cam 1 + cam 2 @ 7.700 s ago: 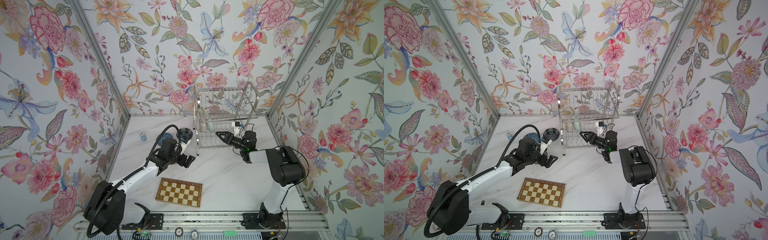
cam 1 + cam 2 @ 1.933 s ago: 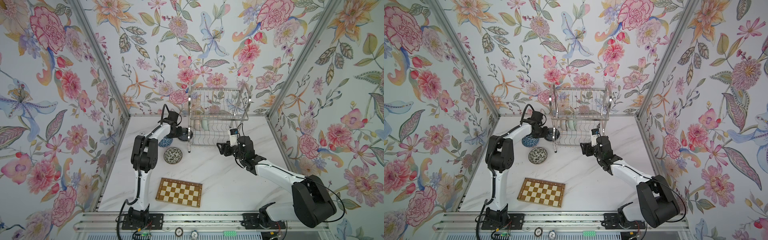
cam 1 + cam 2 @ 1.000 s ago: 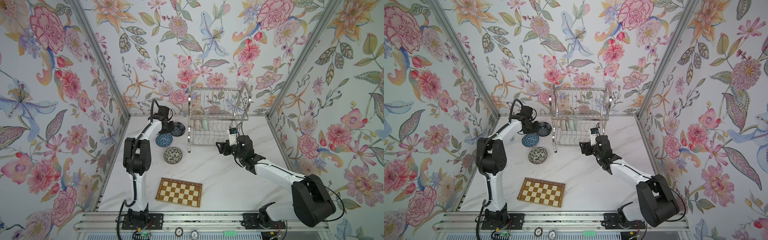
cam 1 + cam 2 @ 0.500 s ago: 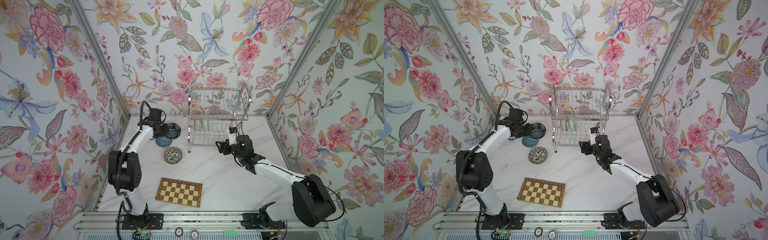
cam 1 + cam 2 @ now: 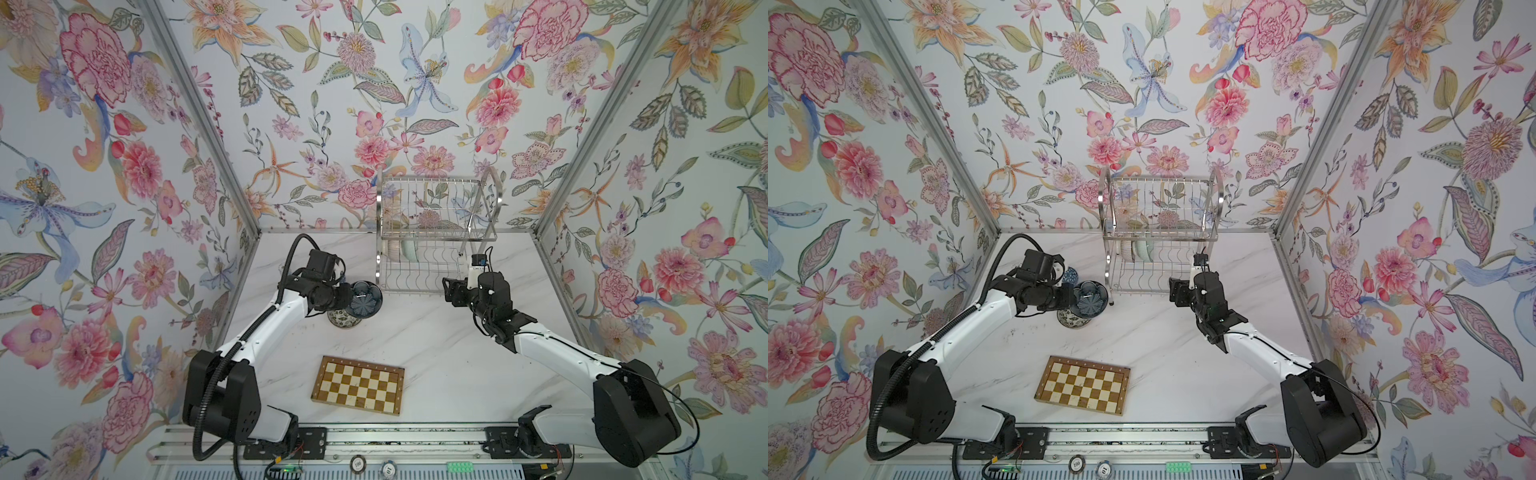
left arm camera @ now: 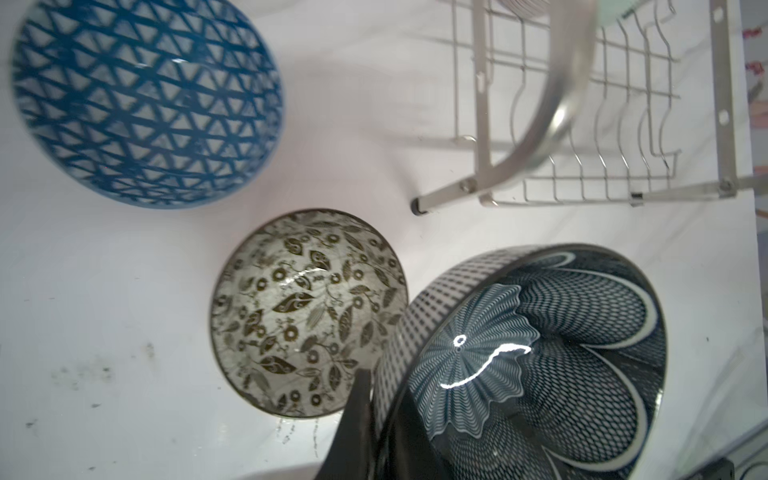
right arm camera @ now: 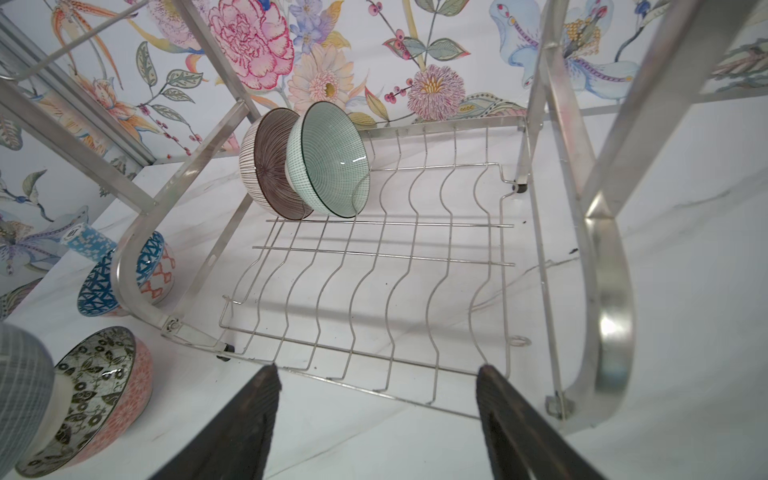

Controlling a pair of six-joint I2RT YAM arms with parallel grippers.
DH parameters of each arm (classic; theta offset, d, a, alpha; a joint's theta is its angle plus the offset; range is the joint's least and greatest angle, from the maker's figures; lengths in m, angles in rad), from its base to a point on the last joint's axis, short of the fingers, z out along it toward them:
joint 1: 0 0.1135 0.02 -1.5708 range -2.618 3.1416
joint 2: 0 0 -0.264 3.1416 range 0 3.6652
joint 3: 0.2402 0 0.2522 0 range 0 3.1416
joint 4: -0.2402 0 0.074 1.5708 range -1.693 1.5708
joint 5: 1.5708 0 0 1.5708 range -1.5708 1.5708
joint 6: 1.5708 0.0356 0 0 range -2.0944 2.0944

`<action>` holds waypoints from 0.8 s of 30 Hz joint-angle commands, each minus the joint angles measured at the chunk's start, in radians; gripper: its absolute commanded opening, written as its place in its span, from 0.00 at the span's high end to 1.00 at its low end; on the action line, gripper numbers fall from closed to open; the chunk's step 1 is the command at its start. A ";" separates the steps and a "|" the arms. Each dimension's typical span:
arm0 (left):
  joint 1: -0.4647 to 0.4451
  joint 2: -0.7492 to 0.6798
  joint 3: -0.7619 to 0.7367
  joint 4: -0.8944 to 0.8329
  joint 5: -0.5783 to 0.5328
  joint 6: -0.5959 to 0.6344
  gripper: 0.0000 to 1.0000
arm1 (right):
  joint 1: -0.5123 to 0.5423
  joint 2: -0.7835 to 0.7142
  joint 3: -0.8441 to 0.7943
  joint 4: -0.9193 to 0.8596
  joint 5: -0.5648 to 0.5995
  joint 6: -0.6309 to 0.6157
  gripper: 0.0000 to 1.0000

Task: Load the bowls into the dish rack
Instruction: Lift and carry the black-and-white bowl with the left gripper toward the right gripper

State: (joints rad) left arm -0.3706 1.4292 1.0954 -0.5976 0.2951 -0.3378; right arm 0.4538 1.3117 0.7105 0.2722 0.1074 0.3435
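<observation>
Bowls: two of five are racked. The pink radial-lined bowl (image 7: 270,166) and the pale green bowl (image 7: 332,158) stand on edge side by side in the lower tier of the dish rack (image 5: 432,179), at the upper middle of both top views. Left of centre, the navy petal bowl (image 5: 365,298) hangs tilted, its rim pinched by the left gripper (image 6: 376,415), partly over the floral bowl (image 6: 307,311). The blue lattice bowl (image 6: 145,99) sits nearby on the table (image 5: 436,332). The right gripper (image 7: 378,374) stands wide and empty before the rack. Three to go, I judge.
</observation>
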 commanded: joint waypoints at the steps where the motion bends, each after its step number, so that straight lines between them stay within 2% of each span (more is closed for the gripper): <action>1: -0.074 -0.048 -0.042 0.050 0.050 -0.030 1.00 | -0.013 -0.057 -0.028 -0.051 0.079 0.065 0.24; 5: -0.166 -0.021 -0.044 0.117 0.052 -0.064 1.00 | -0.043 -0.137 -0.065 -0.097 0.081 0.114 0.24; 11: -0.284 0.095 -0.006 0.191 0.047 -0.085 1.00 | -0.067 -0.291 -0.123 -0.204 0.107 0.119 0.24; 17: -0.357 0.248 0.062 0.239 0.044 -0.093 0.99 | -0.101 -0.429 -0.171 -0.289 0.099 0.109 0.23; 24: -0.411 0.408 0.186 0.187 -0.002 -0.066 0.98 | -0.111 -0.475 -0.165 -0.355 0.054 0.069 0.23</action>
State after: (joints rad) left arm -0.7635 1.8118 1.2175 -0.4213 0.3054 -0.4091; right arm 0.3462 0.8513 0.5472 -0.0296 0.1848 0.4377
